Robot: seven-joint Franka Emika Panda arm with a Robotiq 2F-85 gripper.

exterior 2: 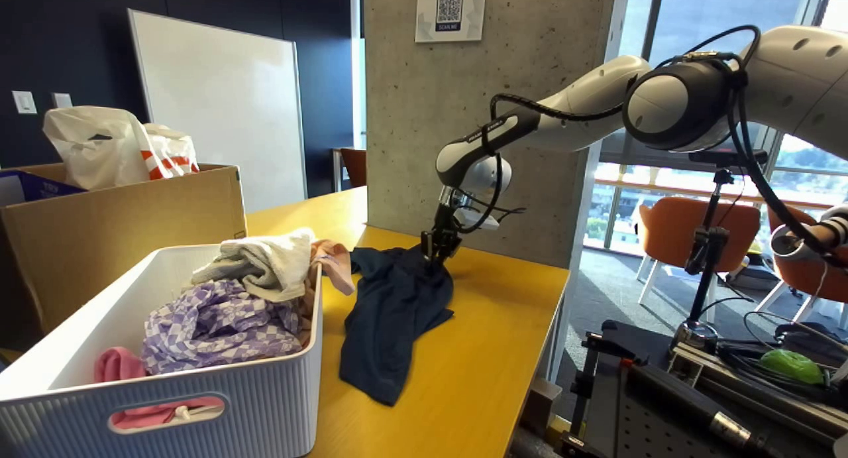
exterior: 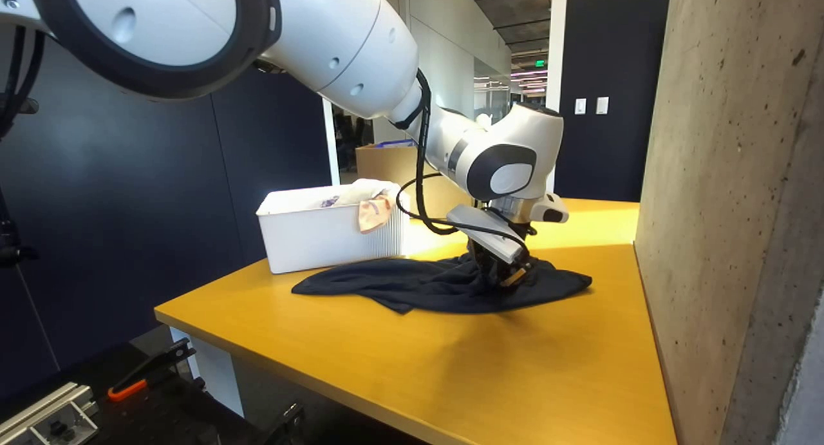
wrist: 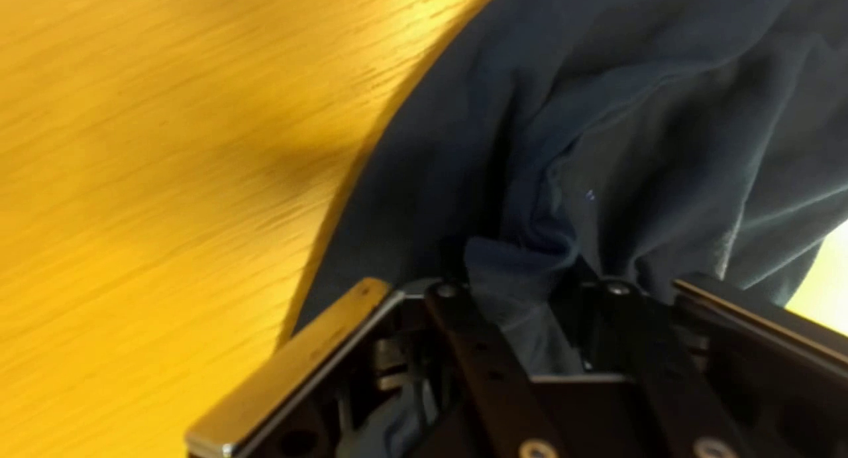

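Grasp appears complete: gripper point(wrist: 522, 276) pinches fold of cloth point(exterior 2: 392, 319). Cloth is not lifted clear; most lies on table point(exterior: 412, 355), beside bin point(exterior: 315, 240).

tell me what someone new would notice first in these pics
Probably the white robot arm, its gripper down at the dark blue cloth on the yellow table, cloth showing between its fingers. Then the white bin of crumpled fabrics beside that cloth, in both exterior views.

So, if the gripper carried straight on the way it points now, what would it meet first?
The dark cloth: the gripper points down into it, with a fold between its fingers. Beyond that, likely the table top, though the cloth hides how close it is.
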